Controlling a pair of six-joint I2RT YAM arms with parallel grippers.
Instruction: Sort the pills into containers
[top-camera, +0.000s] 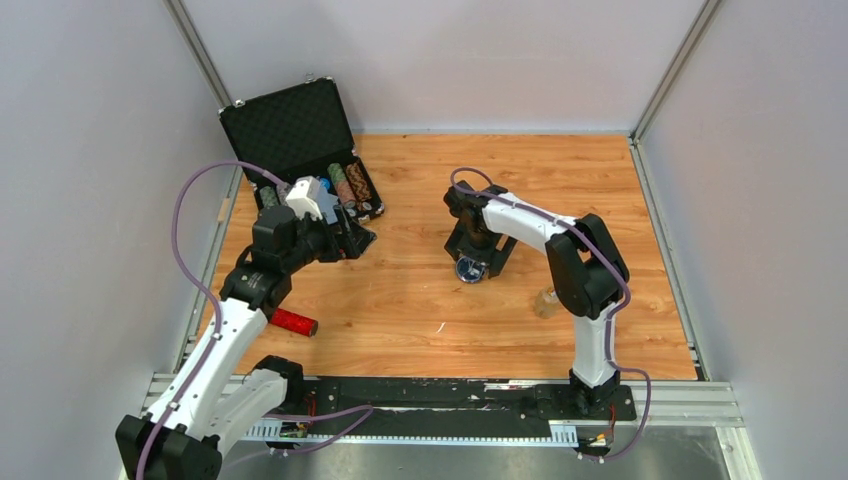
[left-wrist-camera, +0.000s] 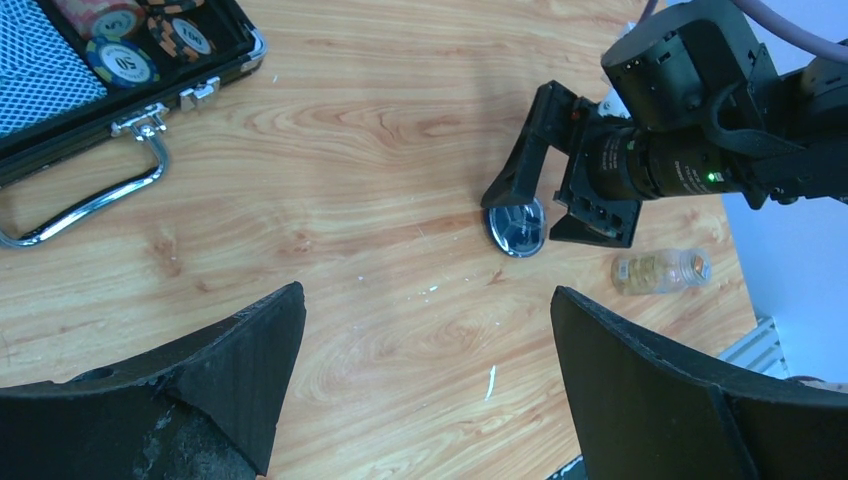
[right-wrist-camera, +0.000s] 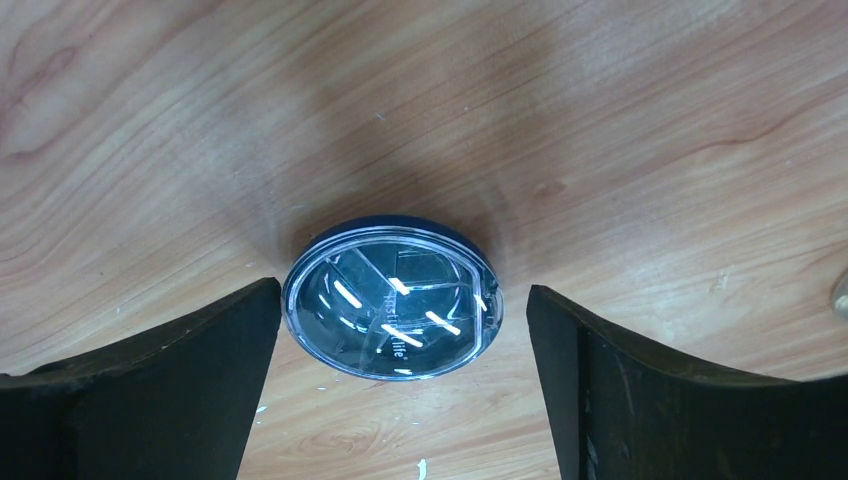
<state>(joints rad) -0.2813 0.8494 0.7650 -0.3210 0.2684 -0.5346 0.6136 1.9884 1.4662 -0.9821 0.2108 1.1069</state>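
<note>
The container (right-wrist-camera: 392, 303) is a small round dish with a dark rim, a clear lid and dividers inside; it lies flat on the wooden table (top-camera: 420, 310). My right gripper (right-wrist-camera: 402, 292) hangs over it, open, one jaw on each side: the left jaw stands close to the rim and the right jaw stands clear of it. The top view shows the dish (top-camera: 469, 268) under that gripper (top-camera: 478, 262). A clear bottle (left-wrist-camera: 662, 270) with yellowish pills inside lies on its side near the right arm. My left gripper (left-wrist-camera: 428, 292) is open and holds nothing.
An open black poker-chip case (top-camera: 300, 130) stands at the back left, chips in its tray, its handle (left-wrist-camera: 90, 200) facing the table's middle. A red cylinder (top-camera: 293, 322) lies near the left arm. Grey walls close in the table on three sides.
</note>
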